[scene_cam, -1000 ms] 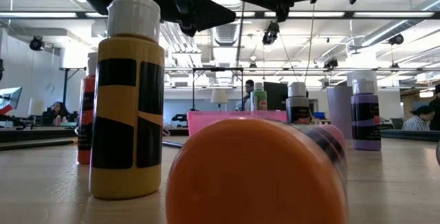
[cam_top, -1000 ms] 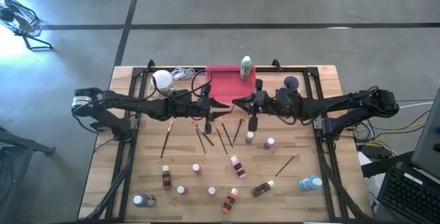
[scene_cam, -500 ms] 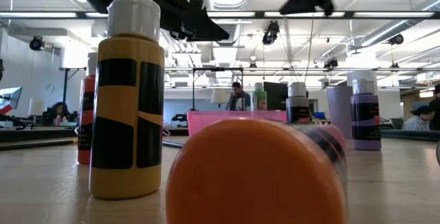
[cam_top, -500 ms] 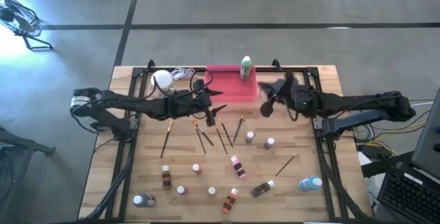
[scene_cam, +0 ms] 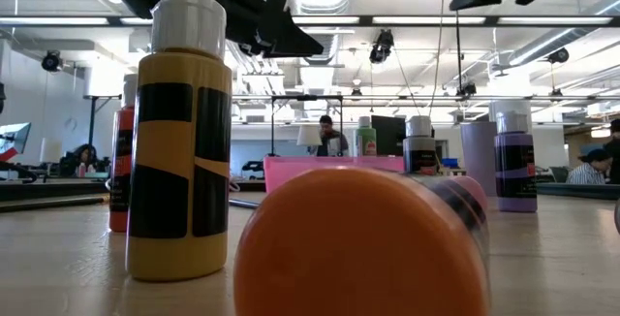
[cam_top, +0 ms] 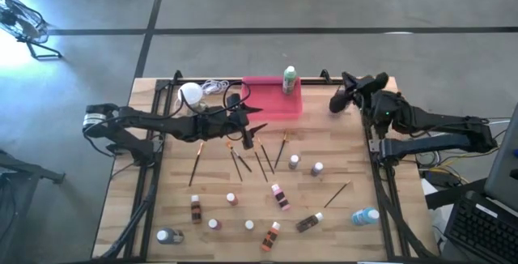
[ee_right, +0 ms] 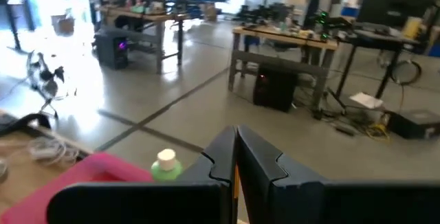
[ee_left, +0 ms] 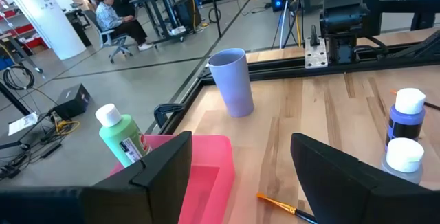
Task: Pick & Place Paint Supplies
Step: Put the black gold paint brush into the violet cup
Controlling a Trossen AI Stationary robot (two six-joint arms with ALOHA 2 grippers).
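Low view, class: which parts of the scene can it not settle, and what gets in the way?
- Brushes: partly hidden in the low view behind the bottles.
- Pink tray: only its wall shows; inside hidden.
- Left claw: low view cuts it at the top edge, upper part unseen.
- Yellow bottle: blocks the table behind it.
- Green bottle: label too small.

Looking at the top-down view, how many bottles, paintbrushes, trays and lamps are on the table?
Bottles: 12
Paintbrushes: about 6; some lie bunched, so the count is unsure
Pink tray: 1
Globe lamp: 1
Total: about 20
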